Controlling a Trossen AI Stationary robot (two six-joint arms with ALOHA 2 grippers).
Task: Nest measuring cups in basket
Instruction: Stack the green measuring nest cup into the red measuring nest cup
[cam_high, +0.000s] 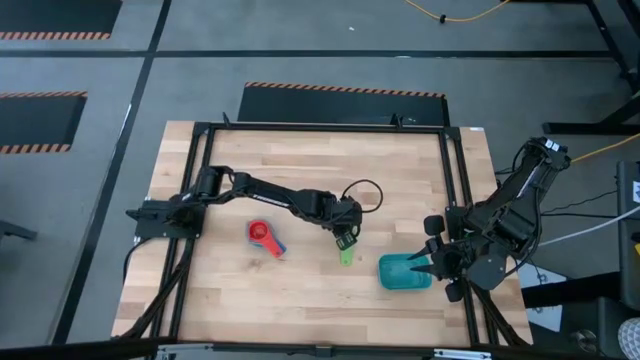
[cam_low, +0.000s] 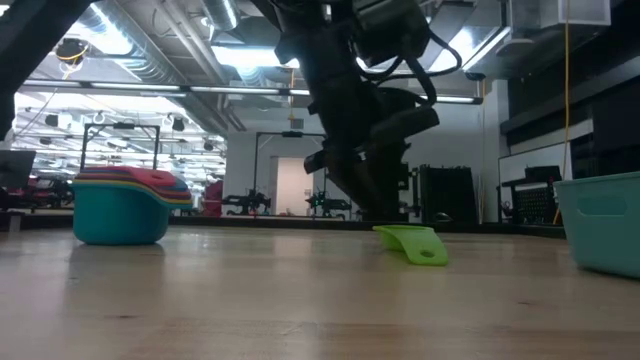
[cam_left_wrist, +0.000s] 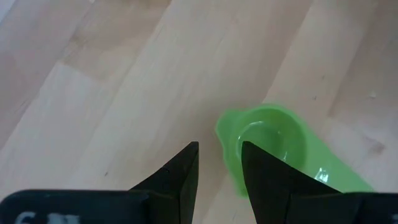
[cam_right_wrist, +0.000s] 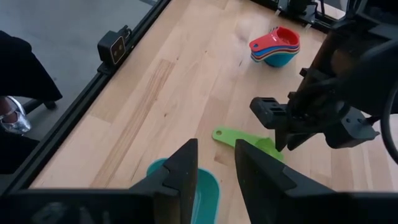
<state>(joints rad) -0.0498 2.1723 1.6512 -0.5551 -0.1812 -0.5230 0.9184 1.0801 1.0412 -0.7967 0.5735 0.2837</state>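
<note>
One green measuring cup (cam_high: 346, 254) lies alone near the table's middle, and the left gripper (cam_high: 344, 241) hovers right over it, fingers parted by a narrow gap with nothing between them; the cup's rim sits just beside one fingertip in the left wrist view. The remaining measuring cups (cam_high: 265, 238) sit stacked, red on top, off to the left arm's side. The basket (cam_high: 403, 271) waits near the right edge, and the right gripper (cam_high: 432, 262) is well above it, not gripping it. The risk here: those fingers look offset from the cup wall, so a descent could nudge or tip the light cup away instead of straddling its rim.
</note>
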